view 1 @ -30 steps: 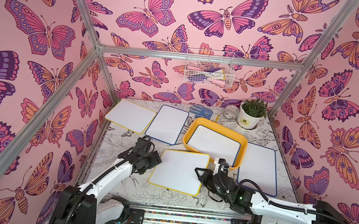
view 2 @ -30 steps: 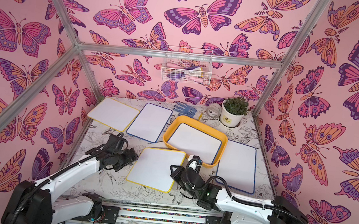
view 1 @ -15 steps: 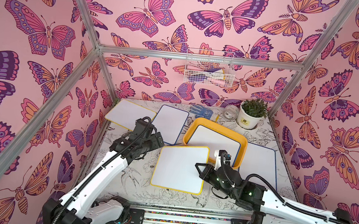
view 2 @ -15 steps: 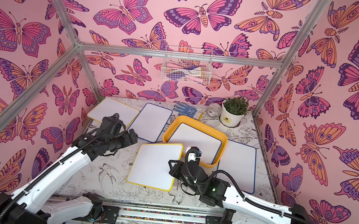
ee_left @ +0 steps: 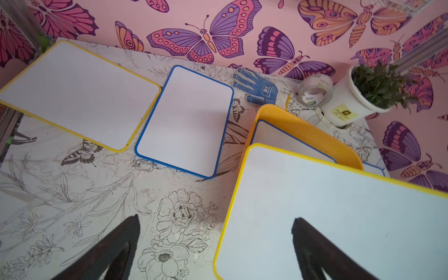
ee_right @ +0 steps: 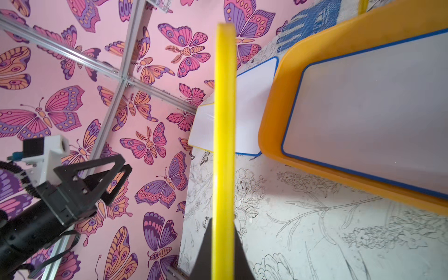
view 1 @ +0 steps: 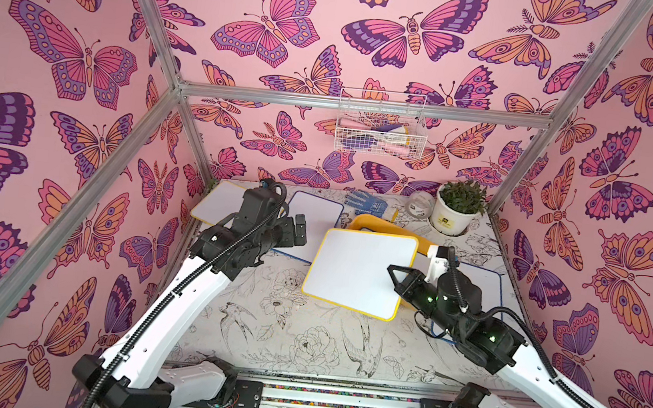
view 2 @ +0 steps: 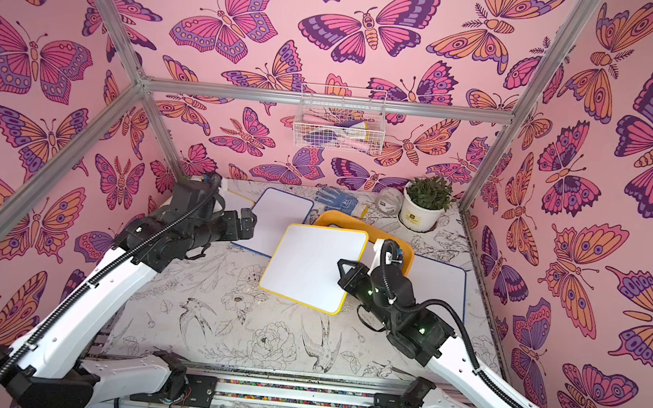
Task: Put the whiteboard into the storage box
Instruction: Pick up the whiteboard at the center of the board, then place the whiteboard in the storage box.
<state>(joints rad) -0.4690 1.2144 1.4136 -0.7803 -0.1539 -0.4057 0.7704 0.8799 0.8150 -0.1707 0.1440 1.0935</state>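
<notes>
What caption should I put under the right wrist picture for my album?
Right gripper pinches the yellow-framed whiteboard edge-on, near the storage box holding a blue-framed whiteboard.

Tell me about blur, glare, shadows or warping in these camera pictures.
In both top views, even soft light, no glare on the held whiteboard, and straight frame bars show little warping. In the left wrist view, the left gripper has dark, blurred fingers, and a faint shadow crosses a blue-framed whiteboard. In the right wrist view, the held whiteboard's yellow edge is close and soft.
</notes>
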